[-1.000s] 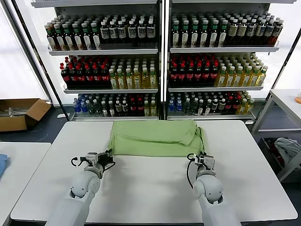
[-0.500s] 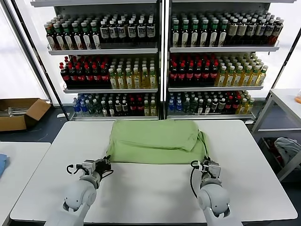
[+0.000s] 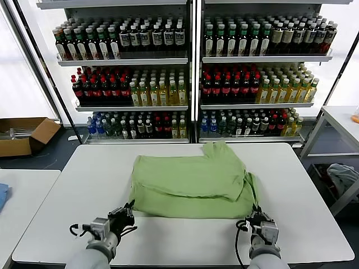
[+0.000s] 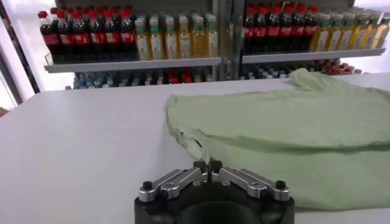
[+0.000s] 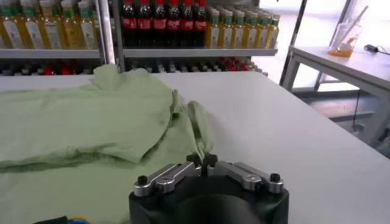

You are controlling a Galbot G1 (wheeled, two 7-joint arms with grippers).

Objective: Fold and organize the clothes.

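The clothes are one light green shirt [image 3: 193, 185], folded over itself in layers on the white table [image 3: 84, 174], with a sleeve poking out toward the shelves. My left gripper [image 3: 129, 213] is shut on the shirt's near left corner; a thin fold of green cloth [image 4: 204, 155] runs in between its fingertips. My right gripper [image 3: 258, 216] is shut on the near right corner, where a twisted strip of cloth [image 5: 204, 146] enters its jaws. Both hands are low, close to the table's near edge.
Shelves of bottles [image 3: 190, 73] stand behind the table. A cardboard box [image 3: 22, 134] lies on the floor at the left. Another white table [image 3: 342, 120] stands at the right, with a cloth bundle [image 3: 342, 176] below it. A second table [image 3: 22, 190] adjoins on the left.
Both grippers have drawn back toward the near table edge, dragging the shirt's near hem with them. The shirt has slid closer and a sleeve now sticks out at the far side.
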